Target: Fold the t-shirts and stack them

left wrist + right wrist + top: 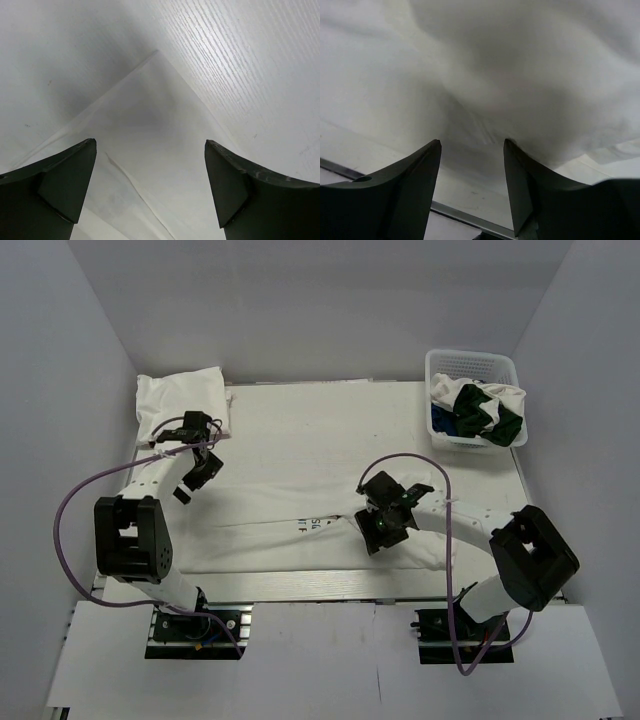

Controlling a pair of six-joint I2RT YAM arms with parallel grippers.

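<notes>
A large white t-shirt [290, 525] lies spread flat across the near half of the table, with a bit of dark printed text near its middle. My left gripper [192, 483] is open over the shirt's left end. In the left wrist view its jaws [150, 142] stand wide apart above a pointed corner of the white cloth [150, 125], holding nothing. My right gripper [383, 530] is closing over the shirt's right part. In the right wrist view [472, 142] its fingers straddle a raised fold of white cloth [520, 75], closing on it.
A folded white shirt [185, 400] lies at the back left corner. A white lattice basket [470, 365] at the back right holds white, blue and dark green shirts [478, 410]. The table's metal front edge [470, 217] runs just below the right gripper.
</notes>
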